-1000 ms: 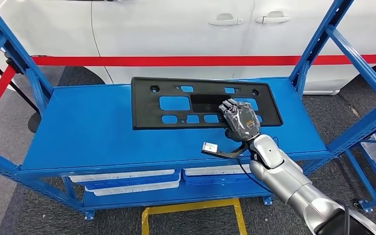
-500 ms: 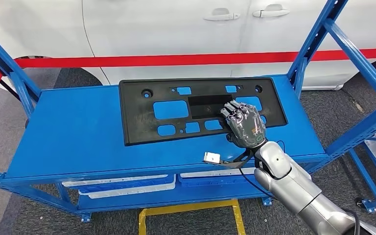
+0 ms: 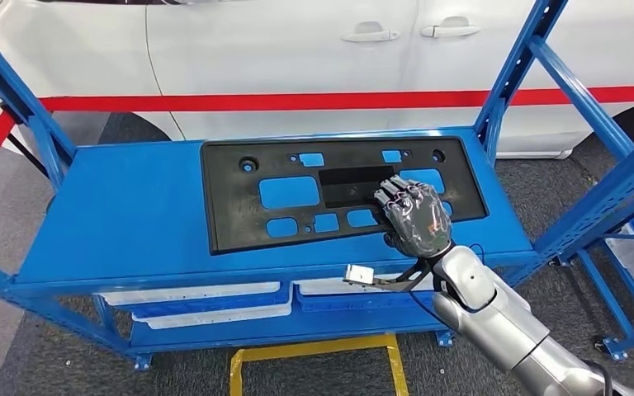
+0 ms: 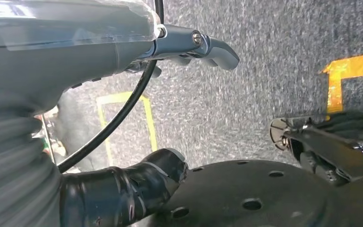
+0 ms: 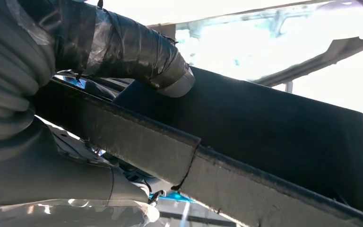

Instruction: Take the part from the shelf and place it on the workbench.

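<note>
The part [image 3: 239, 206] is a long black plastic plate with several cut-outs, held up above the blue shelf deck [image 3: 124, 214]. My right hand [image 3: 417, 219] lies on its right front portion with the fingers hooked into a cut-out. In the right wrist view the taped thumb [image 5: 137, 52] is on one side of the part's black bar [image 5: 274, 137] and the rest of the hand on the other, so the hand grips the part. My left hand [image 4: 90, 56] hangs over the grey floor with its fingers apart and nothing in it.
Blue uprights [image 3: 512, 74] frame the shelf at both ends. A white car [image 3: 281, 49] and a red barrier tape [image 3: 297, 101] stand behind it. White and blue bins [image 3: 206, 301] sit on the lower level. Yellow floor marking [image 3: 314, 355] lies in front.
The view has shifted. With my right hand on it, the part has risen off the deck, moved towards the shelf's front edge and turned slightly.
</note>
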